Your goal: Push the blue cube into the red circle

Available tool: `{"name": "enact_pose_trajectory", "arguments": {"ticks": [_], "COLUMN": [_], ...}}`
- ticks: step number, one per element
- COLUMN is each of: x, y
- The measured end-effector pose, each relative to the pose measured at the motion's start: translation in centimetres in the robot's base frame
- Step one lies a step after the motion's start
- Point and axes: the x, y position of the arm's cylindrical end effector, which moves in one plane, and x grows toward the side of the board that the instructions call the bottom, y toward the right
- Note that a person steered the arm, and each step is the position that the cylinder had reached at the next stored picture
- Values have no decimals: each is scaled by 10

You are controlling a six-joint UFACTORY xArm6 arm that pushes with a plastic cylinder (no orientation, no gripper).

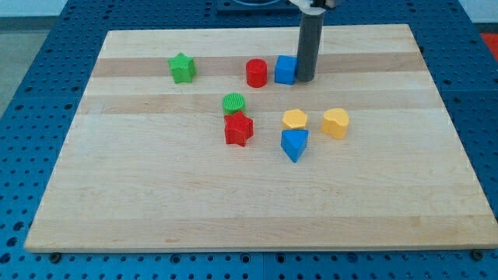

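Blue cube (285, 69) touches my tip's (305, 78) left.

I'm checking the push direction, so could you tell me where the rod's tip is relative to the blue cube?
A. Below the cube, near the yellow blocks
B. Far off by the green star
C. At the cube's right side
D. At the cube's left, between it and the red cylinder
C: my tip stands against the right side of the blue cube, with the red cylinder just to the cube's left.

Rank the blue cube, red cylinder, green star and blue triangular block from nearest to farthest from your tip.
From my tip:
1. Blue cube, touching on its left.
2. Red cylinder, left of the cube.
3. Blue triangular block, toward the view's bottom.
4. Green star, far left.
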Motion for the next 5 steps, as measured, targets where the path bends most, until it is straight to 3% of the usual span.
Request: {"name": "enact_pose_trajectory", "arguments": {"ticks": [2,5], "x": [-22,-14], "y": [15,-2]}}
